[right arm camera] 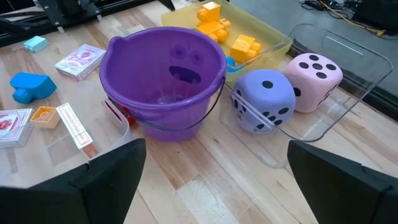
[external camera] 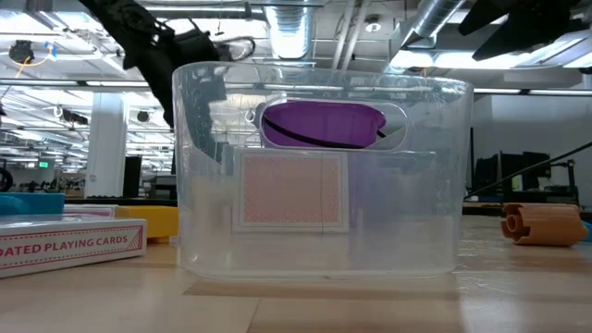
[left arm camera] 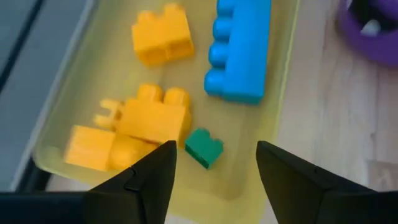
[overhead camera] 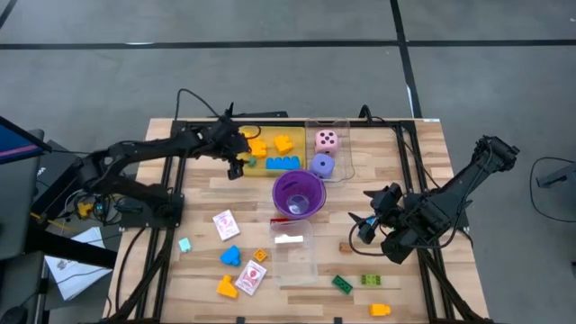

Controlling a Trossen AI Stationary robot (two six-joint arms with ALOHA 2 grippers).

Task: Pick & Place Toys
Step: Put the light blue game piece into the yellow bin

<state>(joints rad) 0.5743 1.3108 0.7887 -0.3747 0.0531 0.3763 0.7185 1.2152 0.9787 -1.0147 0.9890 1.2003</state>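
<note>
A yellow tray [overhead camera: 270,173] at the table's far middle holds yellow bricks [left arm camera: 149,115], a long blue brick [left arm camera: 239,46] and a small green brick [left arm camera: 204,148]. All of them lie flat on the tray floor. My left gripper [overhead camera: 241,162] hangs open over the tray's left end, its fingers [left arm camera: 146,177] standing above and to either side of the green brick, touching nothing. A pink die [overhead camera: 328,140] and a purple die [overhead camera: 321,165] sit in a clear tray [overhead camera: 346,155]. My right gripper [overhead camera: 364,225] waits open at the right, over the table.
A purple cup [overhead camera: 298,193] stands at mid-table, next to a clear container [overhead camera: 292,252] holding a card [external camera: 291,190]. Card packs [overhead camera: 225,223], a blue piece [overhead camera: 230,256], green bricks [overhead camera: 342,284] and yellow bricks [overhead camera: 380,310] lie scattered toward the near edge.
</note>
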